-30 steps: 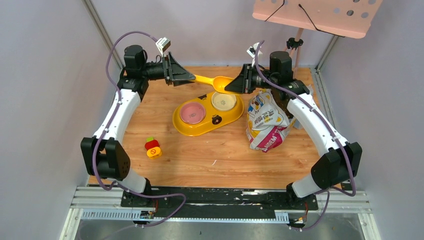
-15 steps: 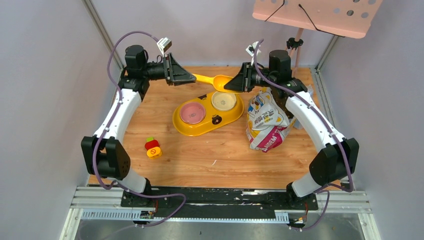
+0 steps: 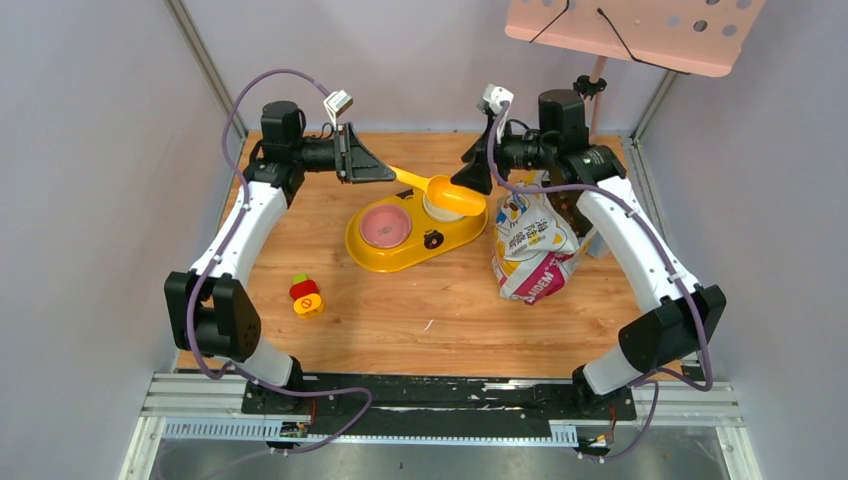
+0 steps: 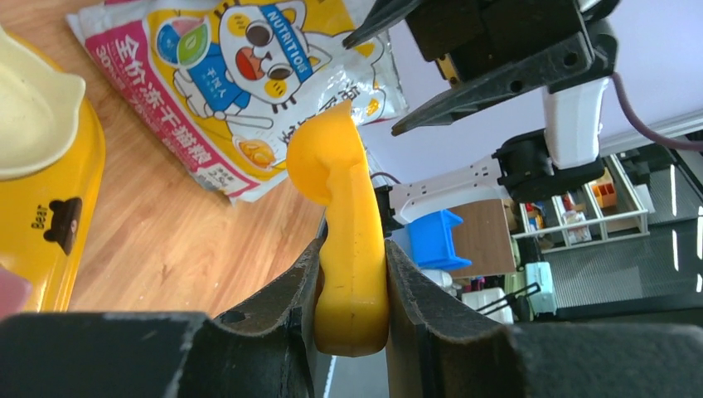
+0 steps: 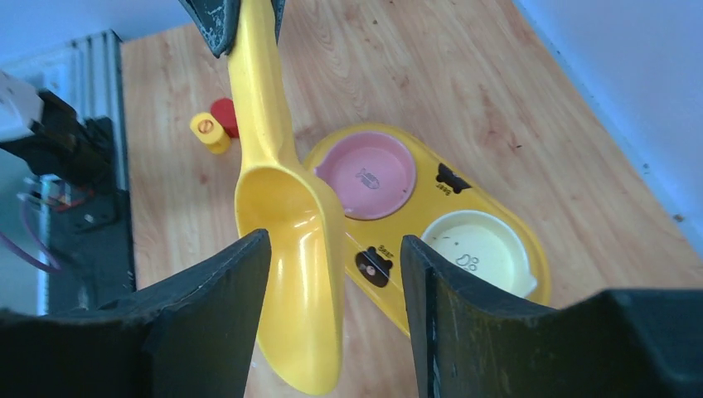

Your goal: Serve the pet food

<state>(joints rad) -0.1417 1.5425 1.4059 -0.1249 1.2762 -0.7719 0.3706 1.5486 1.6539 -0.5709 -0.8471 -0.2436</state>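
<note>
Pet food scoop (image 3: pixel 450 192) – left gripper (image 4: pixel 354 249) clamps its handle, arm outstretched – right gripper (image 5: pixel 333 240) open at its bowl

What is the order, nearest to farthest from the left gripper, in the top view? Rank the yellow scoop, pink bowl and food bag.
1. yellow scoop: held by the left gripper, with the handle clamped between its fingers and the scoop reaching right.
2. pink bowl: close by, just toward the bases.
3. food bag: farthest, across on the right side.

The scoop (image 3: pixel 440 190) crosses above the feeder (image 3: pixel 400 262); the bag (image 3: pixel 532 245) crowds its right.
</note>
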